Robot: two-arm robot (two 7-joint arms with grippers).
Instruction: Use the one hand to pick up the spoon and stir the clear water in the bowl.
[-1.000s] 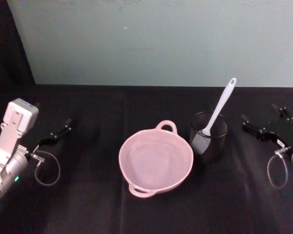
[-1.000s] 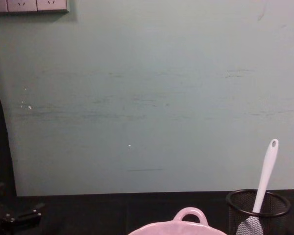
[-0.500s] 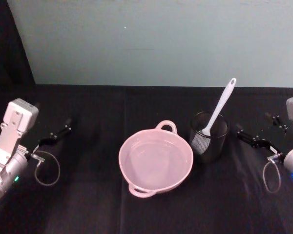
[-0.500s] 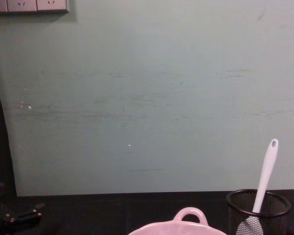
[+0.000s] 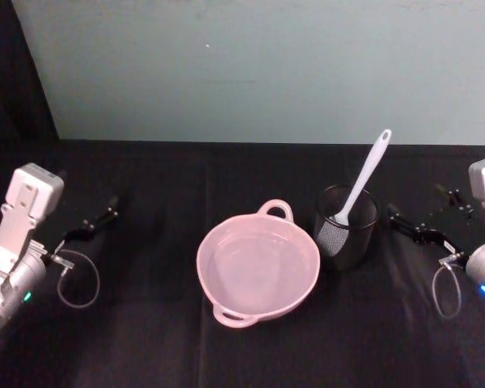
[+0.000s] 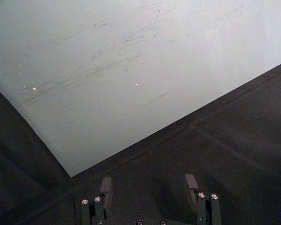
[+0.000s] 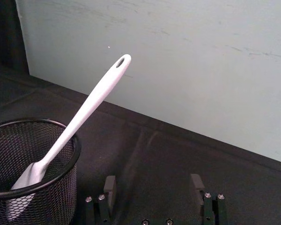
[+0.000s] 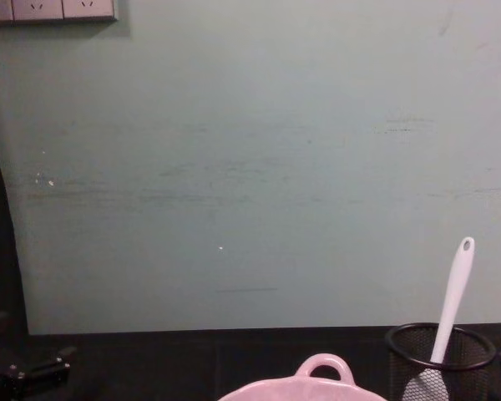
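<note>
The pale pink bowl [image 5: 303, 279] with clear water sits mid-table; its far handle shows low in the chest view [image 8: 321, 368]. Just to its right stands a black mesh cup [image 5: 345, 234], and the white spoon [image 5: 365, 178] leans in it, blade down, handle up and to the right. In the right wrist view the spoon [image 7: 86, 115] stands ahead of my right gripper [image 7: 153, 180], off to one side. That gripper [image 5: 415, 202] is open and empty, a short way right of the cup. My left gripper [image 5: 89, 220] is open and empty at the table's left [image 6: 148, 180].
A black cloth covers the table [image 5: 145, 339]. A pale green wall panel [image 5: 250, 65] rises behind it. Cable loops hang by each wrist, the right one [image 5: 444, 293] and the left one [image 5: 79, 279]. Open cloth lies in front of the bowl and between the bowl and my left arm.
My right arm has come in from the right edge, bringing its gripper leftward toward the mesh cup. The left arm, bowl, cup and spoon have not moved.
</note>
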